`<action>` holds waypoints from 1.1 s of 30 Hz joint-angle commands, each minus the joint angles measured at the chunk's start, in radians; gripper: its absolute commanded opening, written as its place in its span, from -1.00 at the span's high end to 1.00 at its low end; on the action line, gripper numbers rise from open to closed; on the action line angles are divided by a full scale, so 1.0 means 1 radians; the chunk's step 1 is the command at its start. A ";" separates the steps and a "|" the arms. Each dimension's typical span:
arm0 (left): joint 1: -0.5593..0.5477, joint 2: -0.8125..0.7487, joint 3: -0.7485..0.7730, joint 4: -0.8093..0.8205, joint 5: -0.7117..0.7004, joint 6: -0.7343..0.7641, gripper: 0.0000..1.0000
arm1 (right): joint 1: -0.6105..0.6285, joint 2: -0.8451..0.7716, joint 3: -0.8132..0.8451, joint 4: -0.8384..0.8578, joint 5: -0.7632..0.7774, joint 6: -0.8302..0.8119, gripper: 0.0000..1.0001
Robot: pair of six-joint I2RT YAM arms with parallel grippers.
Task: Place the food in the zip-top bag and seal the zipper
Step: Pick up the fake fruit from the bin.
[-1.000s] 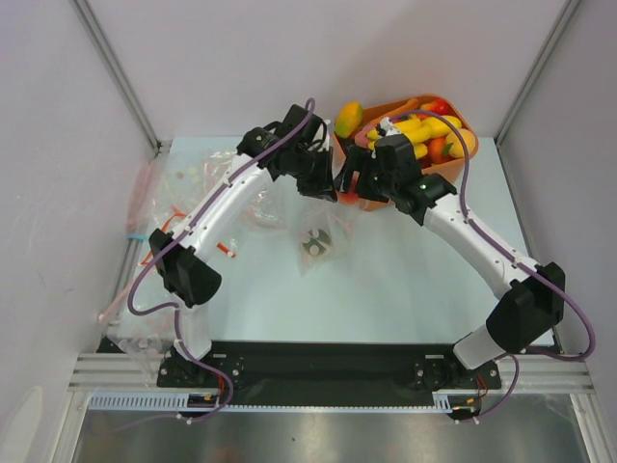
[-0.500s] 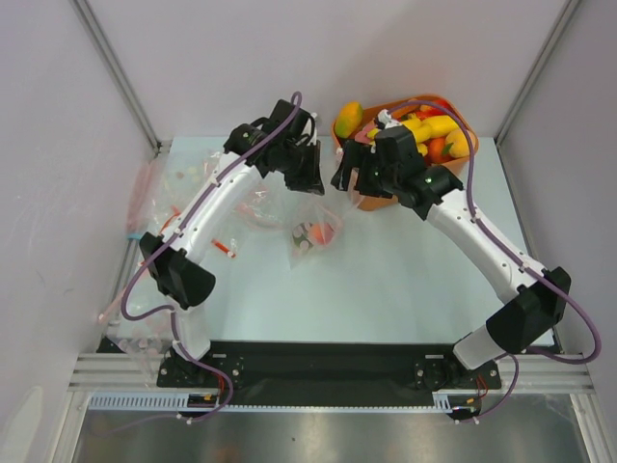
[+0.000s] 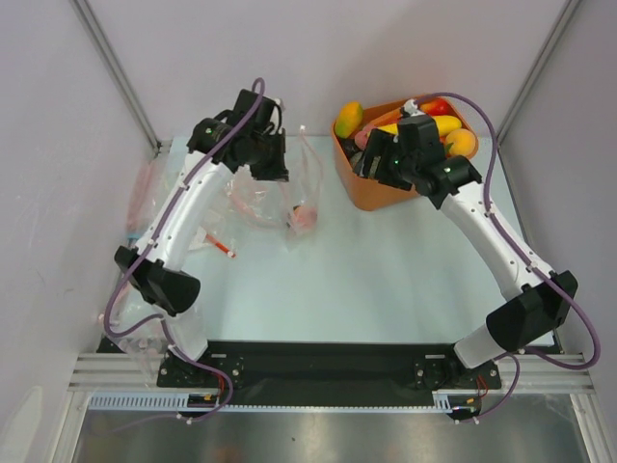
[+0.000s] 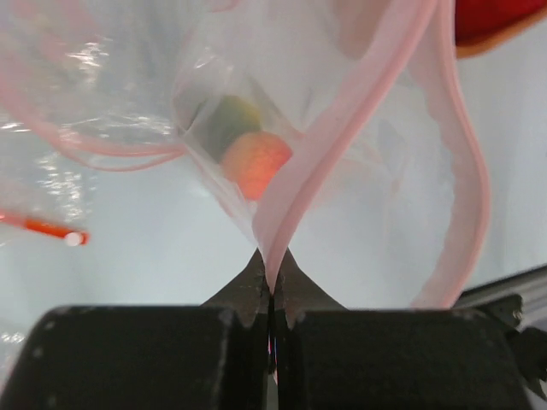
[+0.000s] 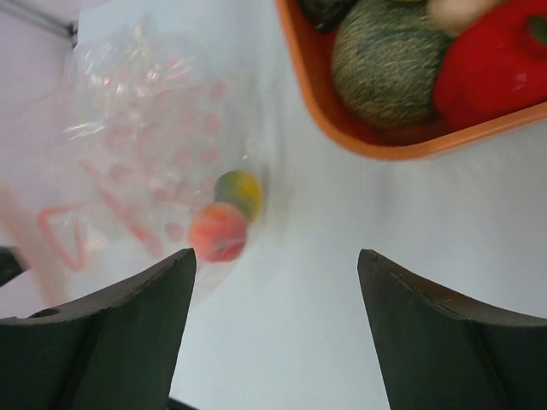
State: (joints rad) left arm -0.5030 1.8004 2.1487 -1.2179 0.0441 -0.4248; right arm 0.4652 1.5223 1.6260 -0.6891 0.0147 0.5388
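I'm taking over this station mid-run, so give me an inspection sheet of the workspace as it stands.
Surface: pale table, bags and tub on it.
Job's things: zip-top bag held by its edge, zipper open, two food pieces inside; more food in the orange tub.
Clutter: spare clear bags at the left.
Grippers: left gripper shut on the zipper; right gripper open, empty.
Cables: purple cables loop along both arms.
Surroundings: white walls, metal frame posts.

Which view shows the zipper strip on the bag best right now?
Left wrist: the pink zipper fills the frame, pinched in the shut left pincer and looping open above it. Top external shows the bag small, strip barely traceable. Right wrist shows its dotted side and two food pieces, no clear strip.
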 commanded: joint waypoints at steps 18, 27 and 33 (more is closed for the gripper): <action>0.009 -0.040 0.043 -0.045 -0.221 0.050 0.99 | -0.372 0.154 0.077 0.171 0.097 0.344 -1.00; -0.023 -0.044 -0.187 0.146 -0.081 -0.002 0.99 | -0.393 0.366 0.250 0.197 0.111 0.449 -1.00; -0.025 -0.036 -0.208 0.172 -0.056 0.001 0.99 | -0.392 0.456 0.305 0.221 0.119 0.513 -0.96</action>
State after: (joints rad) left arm -0.5262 1.7767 1.9327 -1.1091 -0.0471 -0.4114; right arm 0.0742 1.9507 1.8637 -0.5121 0.1143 0.9947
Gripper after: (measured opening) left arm 0.008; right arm 0.987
